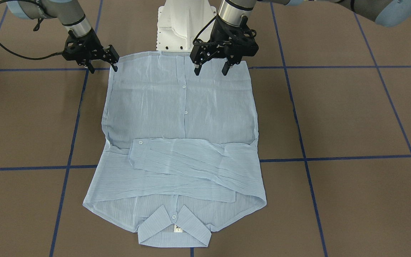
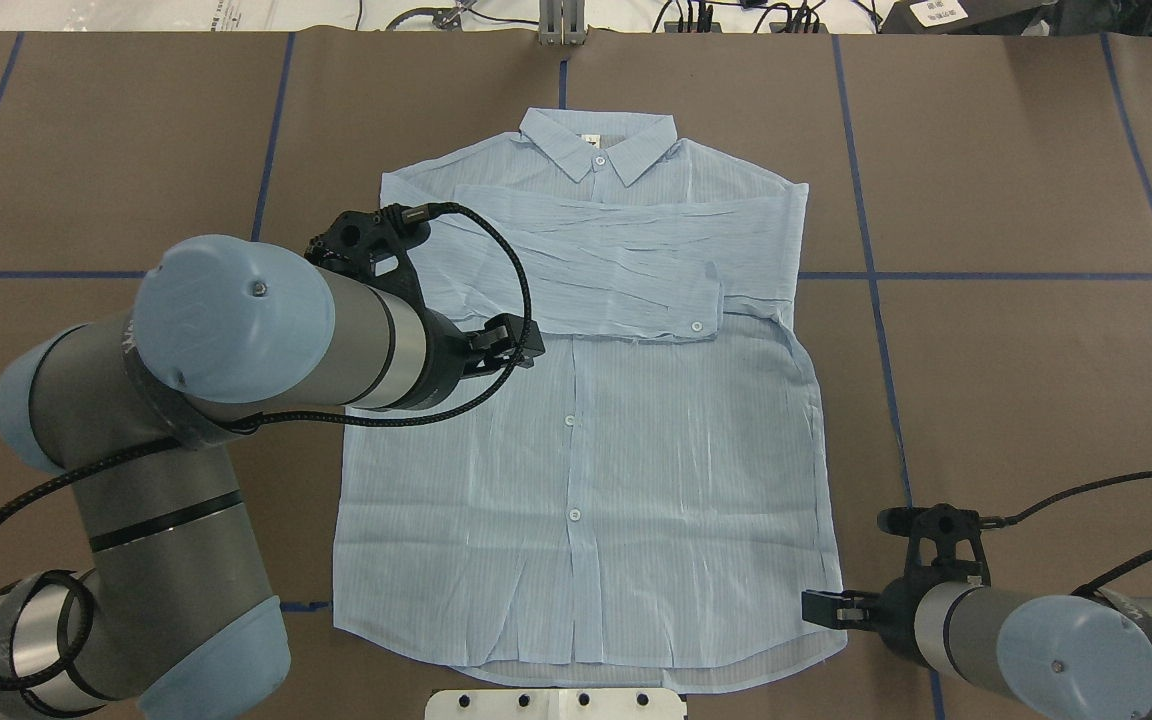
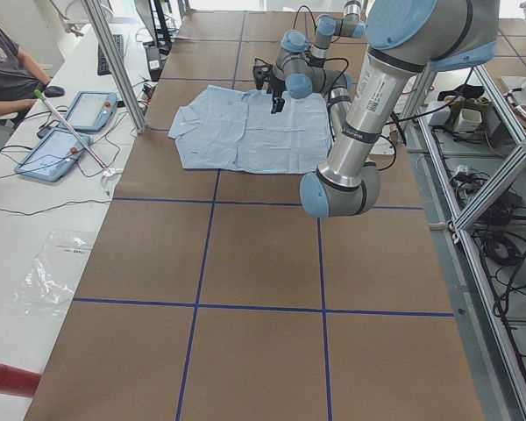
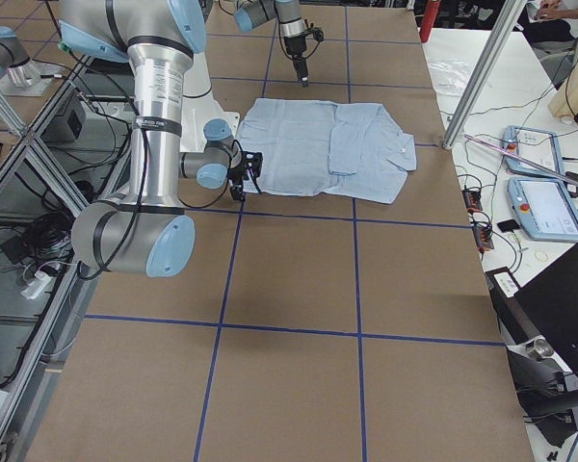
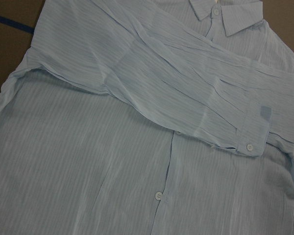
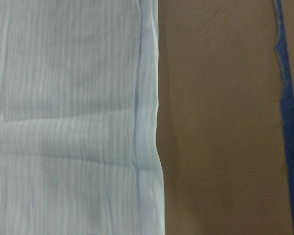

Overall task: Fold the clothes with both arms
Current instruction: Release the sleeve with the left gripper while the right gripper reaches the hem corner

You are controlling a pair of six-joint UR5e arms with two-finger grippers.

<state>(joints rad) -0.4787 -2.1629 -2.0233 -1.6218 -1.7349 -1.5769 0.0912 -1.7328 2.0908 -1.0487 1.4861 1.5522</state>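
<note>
Sleeves lie crossed on the thin light-blue pinstriped shirt (image 1: pixel 155 107). My black left claw (image 1: pixel 209 70) hangs spread high over its middle, my right claw (image 1: pixel 102 67) spread near its hem. Next, I judge: pinch both hem corners.

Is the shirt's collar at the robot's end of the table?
No, the collar is at the far end of the shirt, away from the robot.

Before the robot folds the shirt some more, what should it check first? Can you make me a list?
1. Shirt lies flat, button side up: ok.
2. Sleeves folded across the chest: ok.
3. Left gripper open, raised above the shirt: ok.
4. Right gripper open, beside the shirt's bottom corner: ok.
5. Either gripper touching the cloth: cannot tell.
</note>
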